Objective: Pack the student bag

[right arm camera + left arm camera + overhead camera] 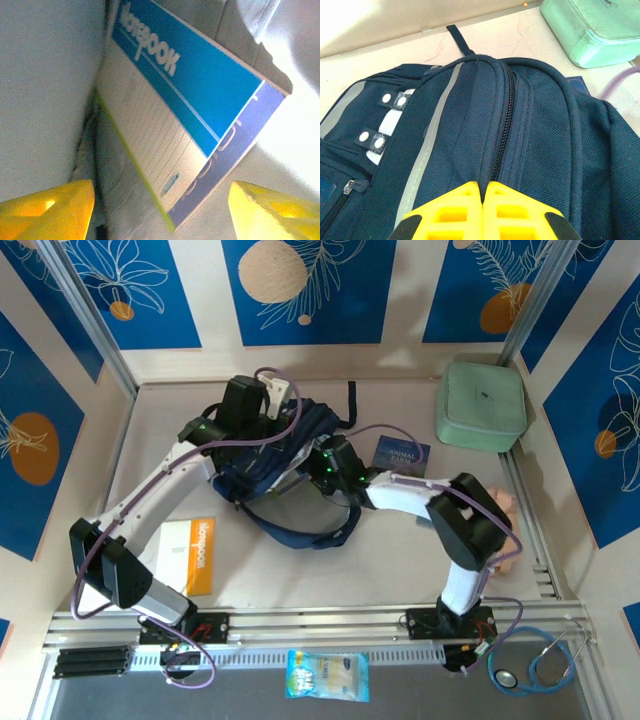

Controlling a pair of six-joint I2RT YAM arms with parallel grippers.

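Left fingers (pixel 455 215) meet on the student bag (pixel 470 125), grip hidden; right fingers (pixel 50 210) spread wide before a notebook (pixel 190 100).

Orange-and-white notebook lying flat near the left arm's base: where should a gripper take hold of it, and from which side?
Probably the orange-banded long edge of the orange-and-white notebook, approached from above on its right. It lies flat on the table, so only thin edges offer a pinch. That edge faces bare table, while the left arm sits close along the opposite side.
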